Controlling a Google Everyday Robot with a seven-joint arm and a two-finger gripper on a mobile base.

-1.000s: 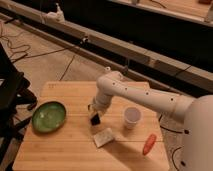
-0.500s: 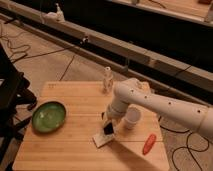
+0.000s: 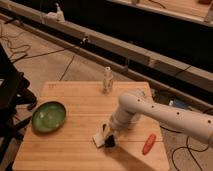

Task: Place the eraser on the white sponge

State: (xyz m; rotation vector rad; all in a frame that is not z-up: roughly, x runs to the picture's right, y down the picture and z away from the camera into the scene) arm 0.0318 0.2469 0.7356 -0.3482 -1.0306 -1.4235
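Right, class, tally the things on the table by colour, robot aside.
Green: 1, bowl
White: 3, sponge, small figure, cup
Black: 1, eraser, at the gripper beside the sponge
Orange: 1, carrot-shaped thing
Total: 6

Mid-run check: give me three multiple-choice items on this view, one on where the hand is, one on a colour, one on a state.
1. Where is the hand?
A. Over the green bowl
B. Low over the white sponge near the table's front edge
C. Beside the small figurine at the back

2. What colour is the carrot-like object at the table's front right?
A. Orange-red
B. Blue
C. White

3. How does the green bowl sit?
A. Tipped on its side
B. Held by the arm
C. Flat on the table, apart from the arm

Answers: 1 B, the hand sits just above the white sponge. 2 A, it shows orange-red against the wood. 3 C, it rests at the left, with the arm well away.
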